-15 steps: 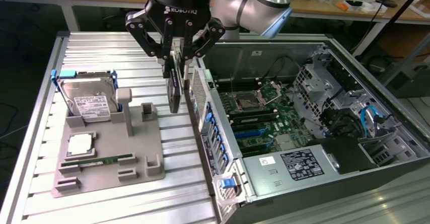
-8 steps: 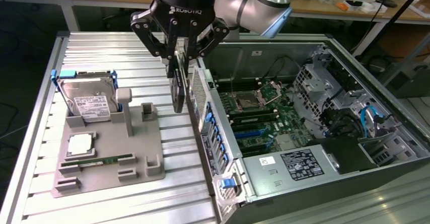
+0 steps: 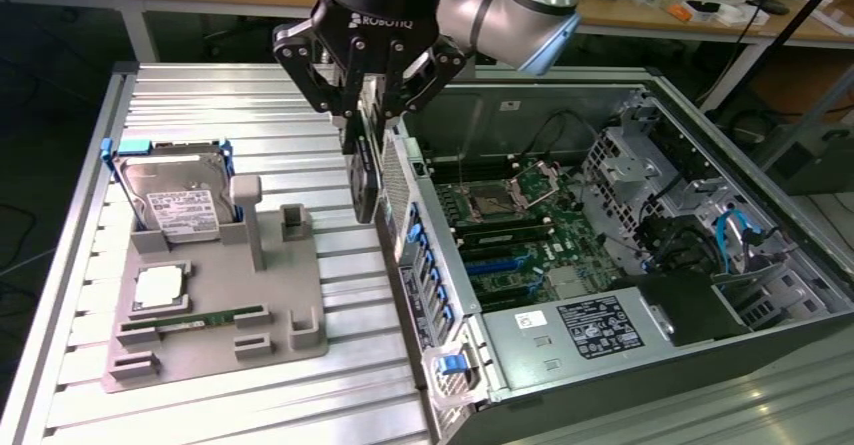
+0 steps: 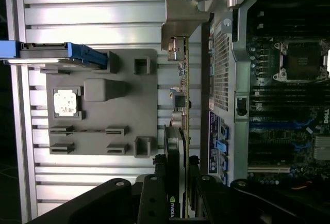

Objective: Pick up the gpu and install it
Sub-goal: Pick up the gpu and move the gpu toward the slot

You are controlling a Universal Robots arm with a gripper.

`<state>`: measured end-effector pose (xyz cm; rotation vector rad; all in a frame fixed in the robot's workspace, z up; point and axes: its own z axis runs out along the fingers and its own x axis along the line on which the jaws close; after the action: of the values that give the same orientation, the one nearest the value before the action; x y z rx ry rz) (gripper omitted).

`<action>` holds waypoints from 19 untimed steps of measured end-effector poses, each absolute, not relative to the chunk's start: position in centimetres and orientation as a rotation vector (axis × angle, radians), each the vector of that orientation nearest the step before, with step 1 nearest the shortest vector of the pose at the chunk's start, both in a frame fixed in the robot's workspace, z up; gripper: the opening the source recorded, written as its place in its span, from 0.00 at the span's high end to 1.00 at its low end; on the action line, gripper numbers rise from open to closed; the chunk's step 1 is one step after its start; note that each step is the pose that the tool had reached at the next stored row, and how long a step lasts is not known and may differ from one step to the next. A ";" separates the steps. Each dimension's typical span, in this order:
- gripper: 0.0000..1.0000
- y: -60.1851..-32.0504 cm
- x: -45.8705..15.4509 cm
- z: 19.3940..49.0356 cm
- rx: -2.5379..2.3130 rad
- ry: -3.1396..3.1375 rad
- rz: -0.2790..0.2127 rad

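gpu (image 3: 363, 175) clamped in tool (image 3: 370, 115), upright just beside case (image 3: 434, 290) wall

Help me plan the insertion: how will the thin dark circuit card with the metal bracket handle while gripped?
Probably stiff: the thin dark circuit card hangs straight from the fingers without sagging. Likely light, being so thin. Perhaps fragile: small components line its exposed face near the pale metal bracket.

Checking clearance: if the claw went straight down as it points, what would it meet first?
Probably the slatted table between tray and case, its held gpu touching first; depth unclear.
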<state>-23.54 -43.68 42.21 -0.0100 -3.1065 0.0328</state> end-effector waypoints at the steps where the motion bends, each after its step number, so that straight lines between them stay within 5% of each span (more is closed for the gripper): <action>1: 0.73 -43.7 -23.4 42.2 -0.009 -3.106 0.033; 19: 0.73 -43.7 -21.7 42.2 0.005 -3.107 0.033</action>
<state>-21.74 -43.68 42.21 0.0053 -3.1066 0.0331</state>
